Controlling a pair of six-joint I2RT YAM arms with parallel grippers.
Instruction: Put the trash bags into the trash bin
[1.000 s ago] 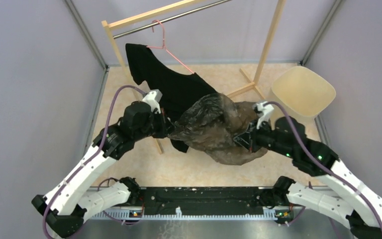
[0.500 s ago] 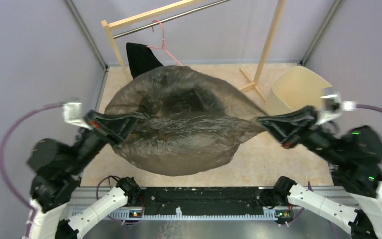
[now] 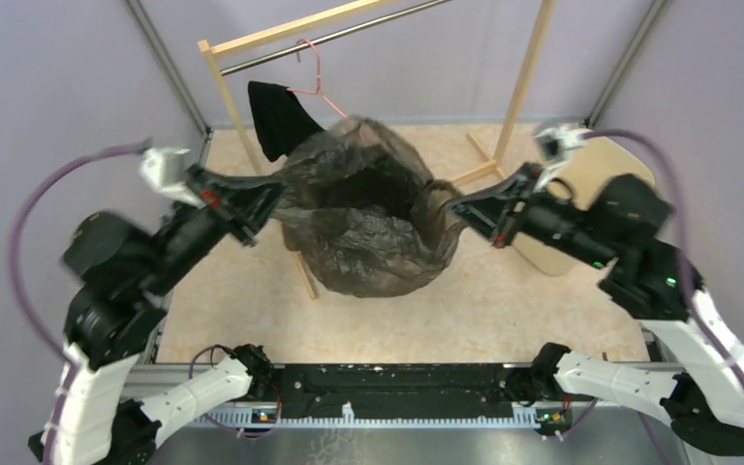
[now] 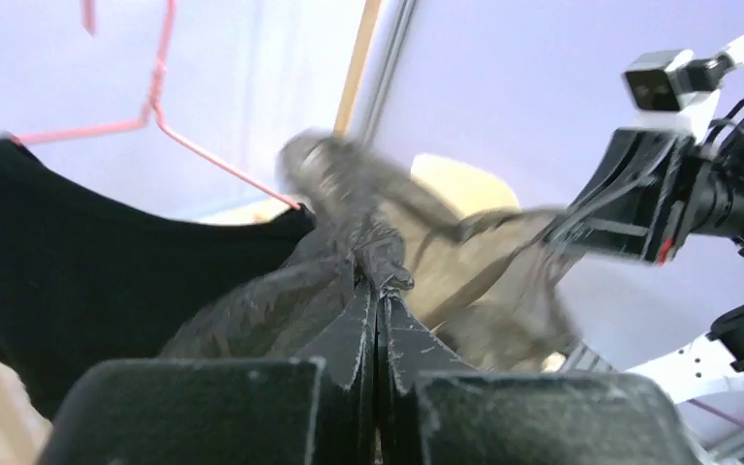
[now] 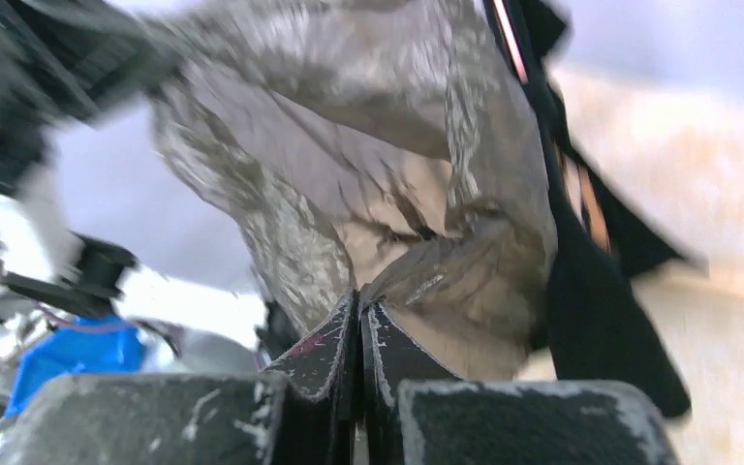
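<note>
The left fingers (image 3: 273, 197) and right fingers (image 3: 457, 206) pinch opposite edges of the bag (image 3: 368, 228), spreading its mouth mid-frame, likely for the bin (image 3: 608, 163) at right.

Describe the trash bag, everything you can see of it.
The trash bag is thin, wrinkly, glossy brown-grey film, translucent. It hangs in the air with its mouth pulled open, sagging like a pouch. The left gripper and right gripper, both shut, pinch opposite edges of its rim. It partly covers the black T-shirt behind.
</note>
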